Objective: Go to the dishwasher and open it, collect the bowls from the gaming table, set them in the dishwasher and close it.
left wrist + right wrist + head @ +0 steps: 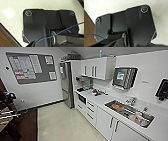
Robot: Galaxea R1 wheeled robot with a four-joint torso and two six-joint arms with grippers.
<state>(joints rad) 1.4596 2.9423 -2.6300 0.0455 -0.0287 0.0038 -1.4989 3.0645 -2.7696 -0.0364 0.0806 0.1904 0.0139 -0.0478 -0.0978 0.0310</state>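
Glossy white cabinet doors [105, 122], steel sink [130, 112], metal fridge [65, 84], glossy pale floor [60, 124].

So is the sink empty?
No, the sink set in the white counter has dishes and other things lying in it.

The room is brightly and evenly lit from above, and the white walls and worktop [100, 100] wash out almost to plain white. The pale floor [60, 124] carries a soft sheen with faint reflections, while the brown floor strip [25, 124] at the left sits in dimness. The head view is soft all over, and its straight lines bow toward the edges. The metal sink [130, 112] glints. In the left wrist view a bright glare patch [8, 13] lies on the floor; the dark plate [134, 25] in the right wrist view swallows detail, with blurred edges.
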